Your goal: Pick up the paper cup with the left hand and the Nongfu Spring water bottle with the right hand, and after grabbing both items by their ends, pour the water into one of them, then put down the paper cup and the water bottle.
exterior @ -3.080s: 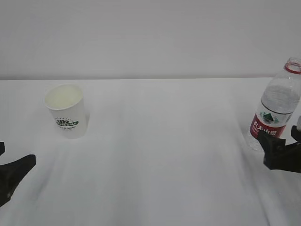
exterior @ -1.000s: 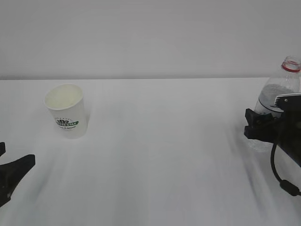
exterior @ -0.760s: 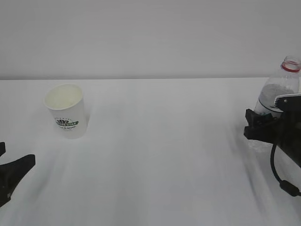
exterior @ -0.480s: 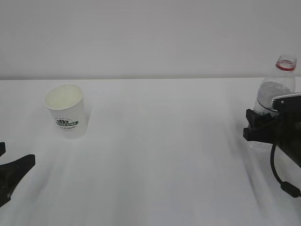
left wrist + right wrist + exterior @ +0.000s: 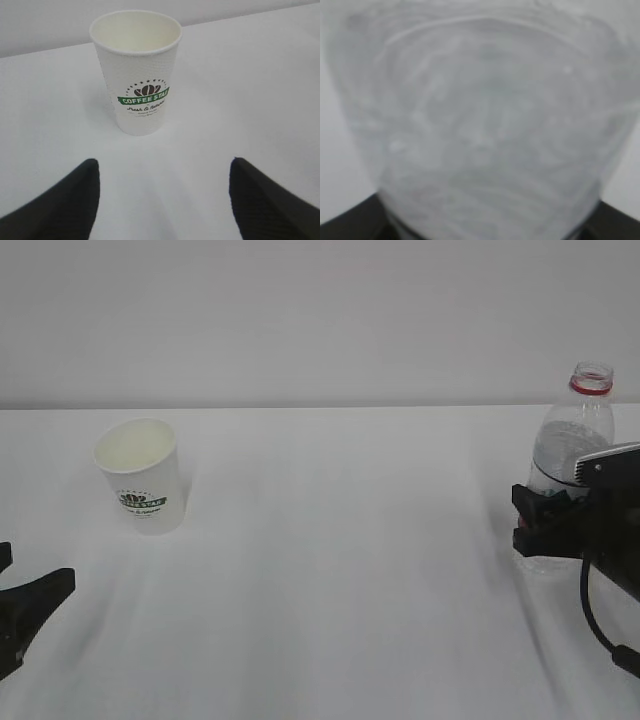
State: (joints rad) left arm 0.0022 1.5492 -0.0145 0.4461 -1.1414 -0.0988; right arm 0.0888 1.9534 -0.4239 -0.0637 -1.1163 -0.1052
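Nearest, low at the left edge of the exterior view: left tool (image 5: 15,615), black, resting low over the white worktop (image 5: 330,570). Its two pointed fingers (image 5: 65,200) stand wide apart in the left wrist view, nothing between them. Open, holding nothing.

Beyond it, well apart: paper cup (image 5: 136,70) upright on the worktop, centred ahead of the gap between the fingers. White, tapered, cream inside, dark green logo reading COFFEE STAR on the side facing the wrist camera. In the exterior view the cup (image 5: 143,473) sits left of centre, mouth up, looks empty.

Right edge, mid-depth: right tool (image 5: 545,525), black, with a grey plate on top and a black cable hanging below. It is closed around the lower body of the Nongfu Spring water bottle (image 5: 572,435). The label is hidden behind the tool. Bottle upright, leaning slightly, red neck ring, no cap, neck and shoulder clear above the tool. Whether its base touches the worktop cannot be told.

Right wrist view: bottle wall (image 5: 480,130) fills the frame, blurred, grey-clear and ribbed, dark tool parts at both lower corners. Water level not readable.

Far: plain pale wall (image 5: 320,320) behind the worktop.
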